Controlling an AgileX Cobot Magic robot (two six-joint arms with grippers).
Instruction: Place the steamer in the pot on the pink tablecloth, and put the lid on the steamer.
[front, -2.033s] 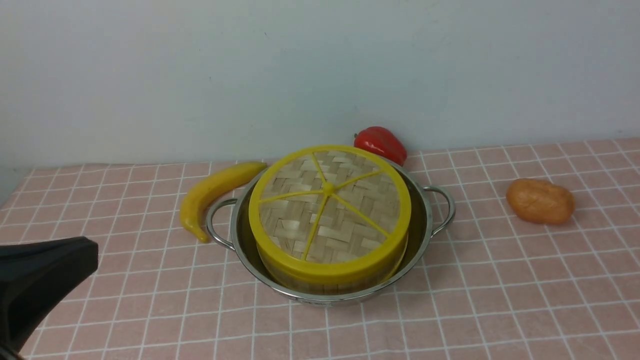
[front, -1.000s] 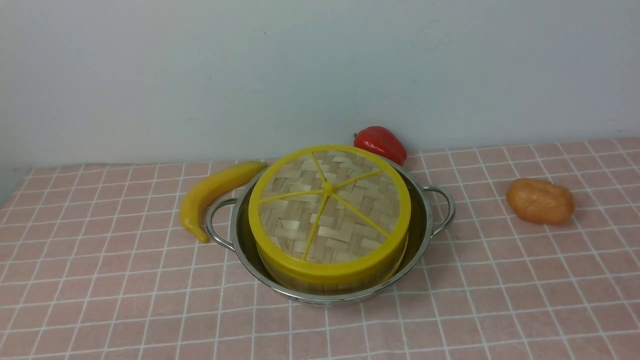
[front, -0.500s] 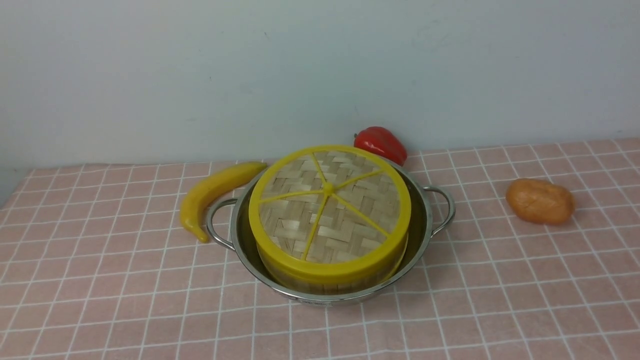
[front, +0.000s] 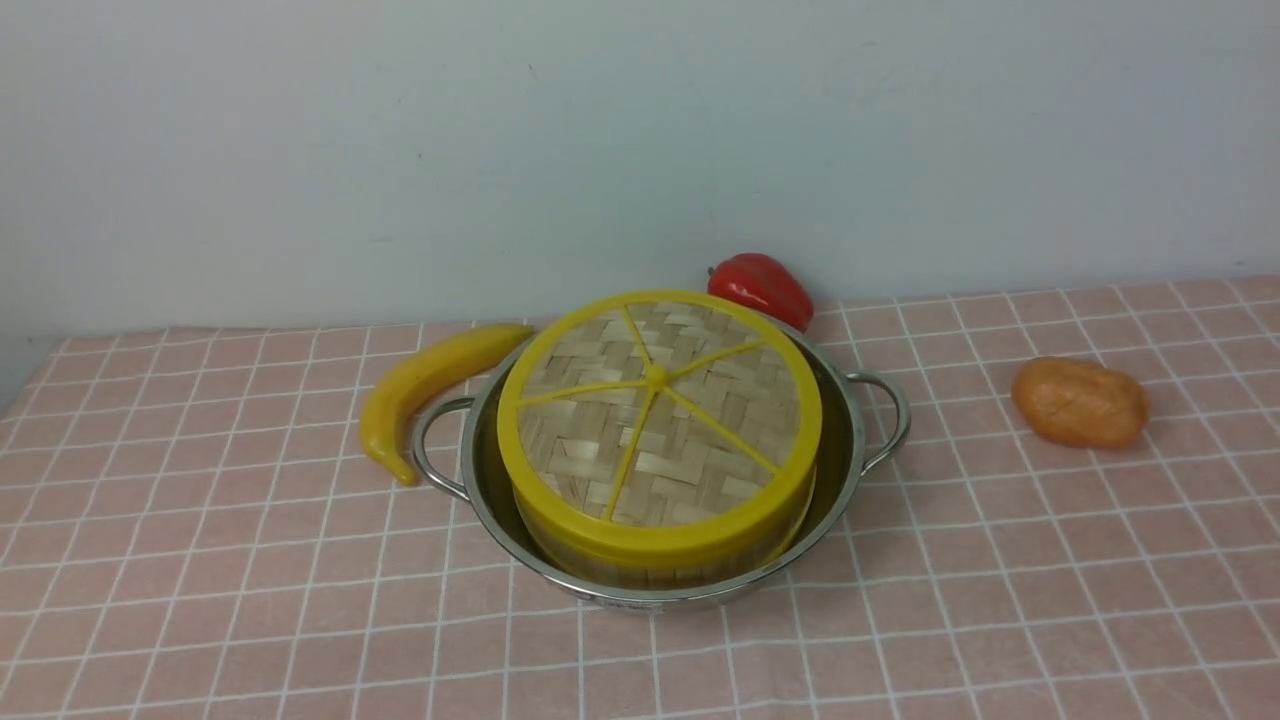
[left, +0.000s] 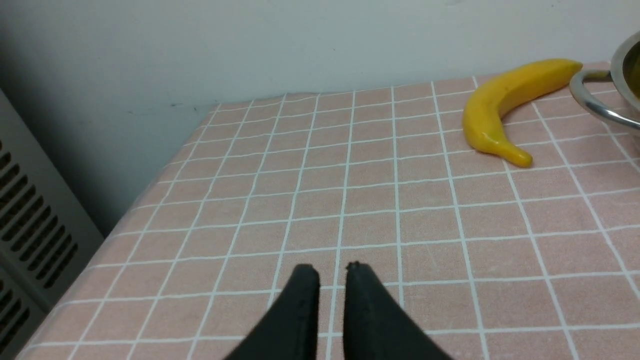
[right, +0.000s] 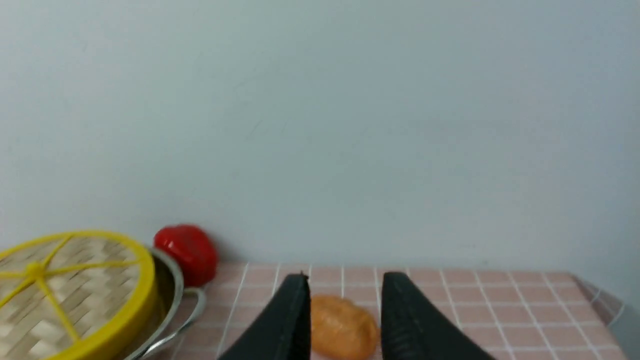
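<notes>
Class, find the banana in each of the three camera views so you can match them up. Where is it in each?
Front view: banana on the cloth, at the pot's left handle.
Left wrist view: banana in the upper right, beside that handle.
Right wrist view: not in it.
Shared landmark: the pot, in all three.

No text, label, brand, number or sign can be read in any view.

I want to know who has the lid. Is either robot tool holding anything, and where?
Nothing is held. The left tool and right tool are both empty; the lid sits free on the steamer.
</notes>
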